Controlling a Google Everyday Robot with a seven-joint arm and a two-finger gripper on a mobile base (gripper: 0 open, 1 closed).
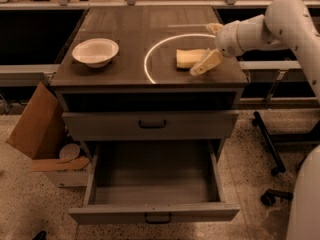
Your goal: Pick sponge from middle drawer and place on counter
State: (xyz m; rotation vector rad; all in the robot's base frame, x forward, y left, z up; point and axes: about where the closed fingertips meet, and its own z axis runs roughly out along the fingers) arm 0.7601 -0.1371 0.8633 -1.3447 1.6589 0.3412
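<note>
The pale-yellow sponge [188, 58] lies flat on the dark counter [125, 26], just inside the right part of the pale arc line. My gripper [210, 46] is open at the sponge's right end. Its lower finger [205, 64] sits by the sponge's right edge and its upper finger [214, 28] is spread away behind. It holds nothing. The middle drawer [155, 181] is pulled out below the counter and shows a bare grey floor.
A white bowl [95, 51] stands on the counter's left side. A shut drawer front [150, 124] sits above the open drawer. A cardboard box [39, 124] leans left of the cabinet. Chair legs with castors [272, 159] are at the right, under my arm.
</note>
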